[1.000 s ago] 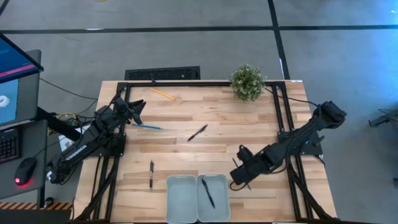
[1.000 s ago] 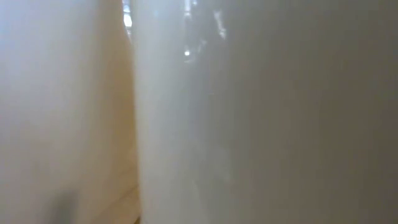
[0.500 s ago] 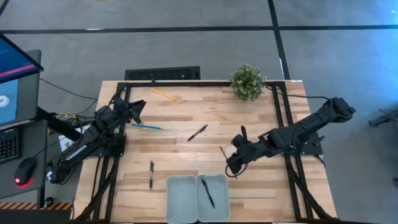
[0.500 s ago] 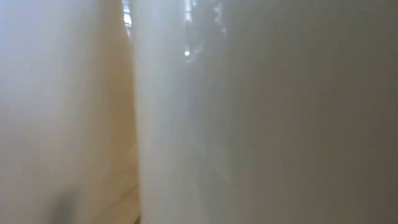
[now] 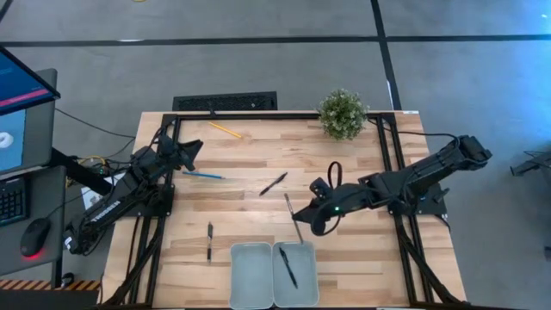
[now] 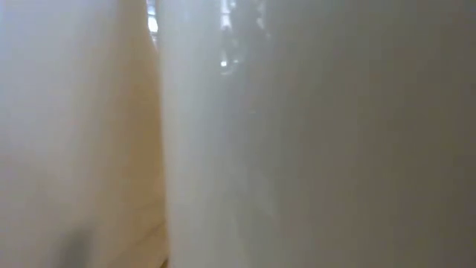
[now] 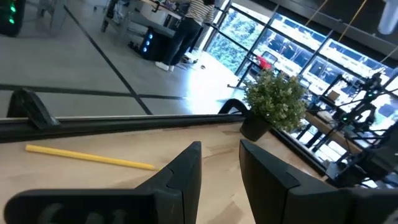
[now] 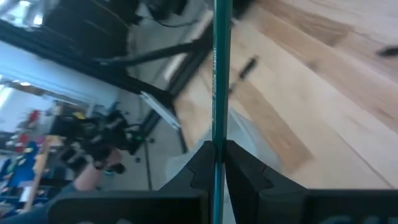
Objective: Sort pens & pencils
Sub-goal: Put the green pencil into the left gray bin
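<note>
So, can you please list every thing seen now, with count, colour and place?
loose pens: 2, black, mid-table and front left
tray pen: 1, black, in right tray
loose pencils: 2, yellow far edge, blue left
trays: 2, pale grey, front edge
plant: 1, green, far right
left pincer: open, empty, far left
right pincer: shut on held pencil, dark greenish, behind trays

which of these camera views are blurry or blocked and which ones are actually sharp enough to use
Low view: blocked, a pale out-of-focus surface fills it. Right wrist view: the thin dark green pencil clamped in the right gripper is fairly crisp, the wooden table behind it smeared. Left wrist view: sharp on the yellow pencil and potted plant, with bright windows beyond. High view: sharp and evenly lit.
</note>
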{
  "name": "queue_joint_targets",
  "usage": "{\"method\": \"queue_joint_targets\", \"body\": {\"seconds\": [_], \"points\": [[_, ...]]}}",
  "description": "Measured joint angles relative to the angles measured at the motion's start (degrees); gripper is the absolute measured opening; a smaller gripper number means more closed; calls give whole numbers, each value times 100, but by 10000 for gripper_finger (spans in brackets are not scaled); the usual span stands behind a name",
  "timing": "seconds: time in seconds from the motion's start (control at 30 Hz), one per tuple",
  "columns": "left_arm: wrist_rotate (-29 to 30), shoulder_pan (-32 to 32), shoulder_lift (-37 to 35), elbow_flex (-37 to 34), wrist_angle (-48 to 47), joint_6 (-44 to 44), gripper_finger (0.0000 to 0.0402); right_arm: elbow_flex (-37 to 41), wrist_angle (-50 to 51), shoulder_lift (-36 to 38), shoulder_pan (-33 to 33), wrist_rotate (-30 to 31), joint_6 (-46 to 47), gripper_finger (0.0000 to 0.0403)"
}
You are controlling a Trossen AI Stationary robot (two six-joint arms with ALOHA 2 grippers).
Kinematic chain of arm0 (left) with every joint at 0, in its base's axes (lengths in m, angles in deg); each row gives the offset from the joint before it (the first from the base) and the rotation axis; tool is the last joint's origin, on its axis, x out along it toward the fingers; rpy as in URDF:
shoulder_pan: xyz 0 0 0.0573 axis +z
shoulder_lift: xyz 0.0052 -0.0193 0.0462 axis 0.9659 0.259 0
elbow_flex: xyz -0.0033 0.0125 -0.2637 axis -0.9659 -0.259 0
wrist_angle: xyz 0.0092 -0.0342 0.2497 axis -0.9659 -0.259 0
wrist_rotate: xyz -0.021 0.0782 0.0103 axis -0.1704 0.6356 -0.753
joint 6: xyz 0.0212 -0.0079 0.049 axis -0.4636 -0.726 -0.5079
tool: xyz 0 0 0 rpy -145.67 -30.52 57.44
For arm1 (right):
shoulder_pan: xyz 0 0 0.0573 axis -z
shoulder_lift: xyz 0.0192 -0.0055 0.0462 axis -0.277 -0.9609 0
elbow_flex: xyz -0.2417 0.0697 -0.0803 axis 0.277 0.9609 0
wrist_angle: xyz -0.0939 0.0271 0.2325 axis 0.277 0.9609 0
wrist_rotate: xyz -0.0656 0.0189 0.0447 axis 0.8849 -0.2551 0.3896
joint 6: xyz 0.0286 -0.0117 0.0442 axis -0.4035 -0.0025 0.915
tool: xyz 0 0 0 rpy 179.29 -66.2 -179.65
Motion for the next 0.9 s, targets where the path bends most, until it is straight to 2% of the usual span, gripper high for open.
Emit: {"method": "queue_joint_targets", "body": {"seconds": [0.13, 0.3, 0.43, 0.6, 0.73, 0.9], "points": [[-446, 0, -1, 0, 73, 361, 98, 0, -345, 0, 0, 2, -212, 52], [-1867, -2, 2, -22, 649, 669, 98, 0, -554, 0, 66, 109, -380, 52], [-2719, -2, 0, -22, 1229, 996, 98, 0, -630, 0, 163, 320, -591, 52], [-3039, 0, -1, -17, 1615, 1486, 98, 0, -910, 0, 367, 594, -779, 52], [-3184, -1, -1, -11, 1666, 1626, 98, -4, -1578, -95, 571, 743, -1127, 52], [-3527, -2, -1, -9, 1667, 1863, 98, -11, -2538, -397, 752, 508, -1563, 52]]}}
